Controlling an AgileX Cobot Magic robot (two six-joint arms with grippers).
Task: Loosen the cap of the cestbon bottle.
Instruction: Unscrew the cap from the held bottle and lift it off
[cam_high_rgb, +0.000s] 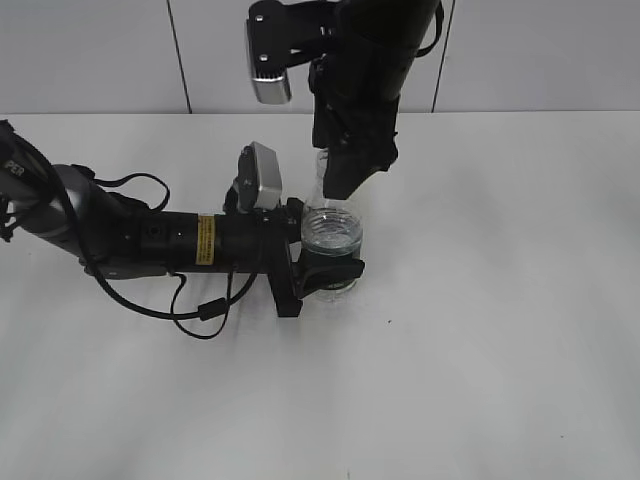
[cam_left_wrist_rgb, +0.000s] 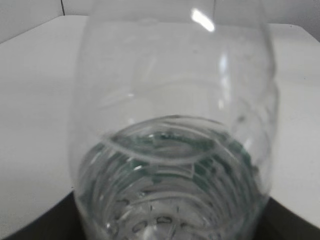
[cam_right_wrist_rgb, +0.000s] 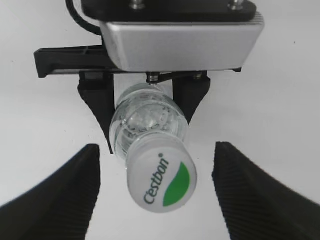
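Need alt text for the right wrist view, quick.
A small white plastic cap with a green leaf logo sits on a clear plastic bottle, between the right gripper's open black fingers, untouched. Behind, the left gripper clamps the bottle.

In the exterior view the right pincer (cam_high_rgb: 345, 185) hides the cap (cam_right_wrist_rgb: 161, 175) and neck of the cestbon bottle (cam_high_rgb: 330, 235).

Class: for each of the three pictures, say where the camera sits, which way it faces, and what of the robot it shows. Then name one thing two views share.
Exterior: in front of the table, slanting down; shows both arms, the left gripper clamped around the cestbon bottle.
Left wrist: level, close against the bottle's clear wall; dark gripper parts at the bottom corners.
Right wrist: straight down on the cap between its open fingers.
Shared: all three show the bottle.
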